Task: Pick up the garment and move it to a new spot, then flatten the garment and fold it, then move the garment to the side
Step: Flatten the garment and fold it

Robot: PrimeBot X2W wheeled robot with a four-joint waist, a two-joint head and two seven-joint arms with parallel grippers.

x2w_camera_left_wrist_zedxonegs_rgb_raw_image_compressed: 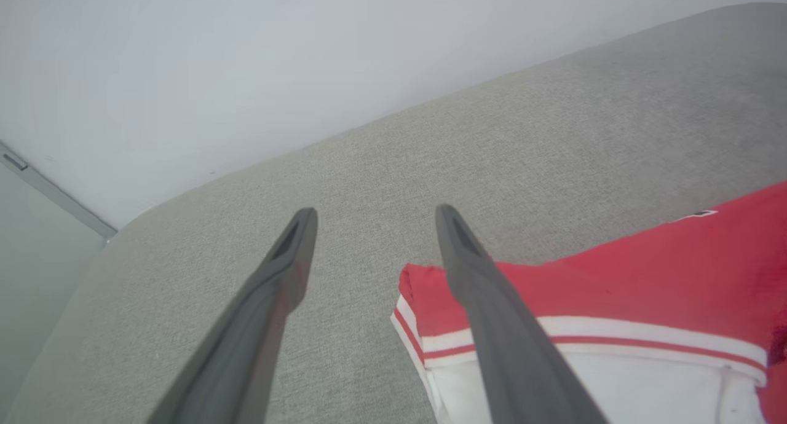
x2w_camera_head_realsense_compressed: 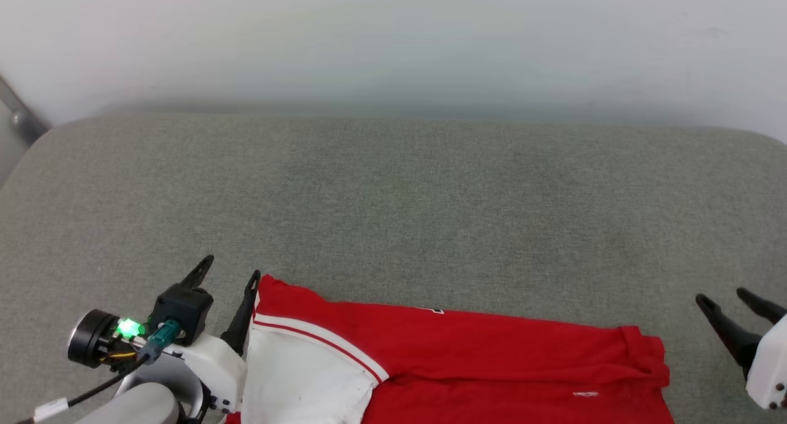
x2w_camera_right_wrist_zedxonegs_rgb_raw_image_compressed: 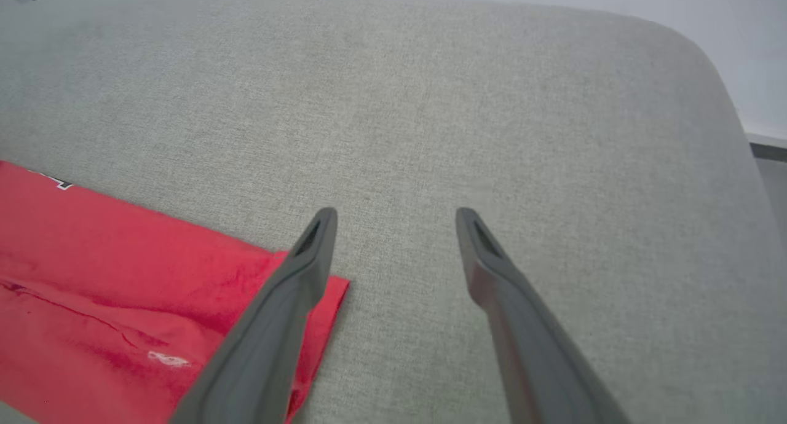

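Observation:
The garment [x2w_camera_head_realsense_compressed: 467,356] lies folded along the near edge of the grey cushion, a red strip with a white sleeve [x2w_camera_head_realsense_compressed: 295,375] and striped trim at its left end. My left gripper [x2w_camera_head_realsense_compressed: 232,267] stands open just left of the garment's left corner, nothing between its fingers; its wrist view shows that corner [x2w_camera_left_wrist_zedxonegs_rgb_raw_image_compressed: 424,282] beside the right-hand finger [x2w_camera_left_wrist_zedxonegs_rgb_raw_image_compressed: 486,301]. My right gripper [x2w_camera_head_realsense_compressed: 722,298] is open to the right of the red hem [x2w_camera_head_realsense_compressed: 645,350], apart from it. In the right wrist view the red cloth [x2w_camera_right_wrist_zedxonegs_rgb_raw_image_compressed: 123,276] lies left of the open fingers [x2w_camera_right_wrist_zedxonegs_rgb_raw_image_compressed: 289,301].
The grey cushioned surface [x2w_camera_head_realsense_compressed: 393,203] stretches wide beyond the garment to a pale wall [x2w_camera_head_realsense_compressed: 393,37]. Its rounded corners show at the far left [x2w_camera_left_wrist_zedxonegs_rgb_raw_image_compressed: 117,239] and far right [x2w_camera_right_wrist_zedxonegs_rgb_raw_image_compressed: 707,61]. A grey metal rail [x2w_camera_head_realsense_compressed: 18,117] runs at the far left.

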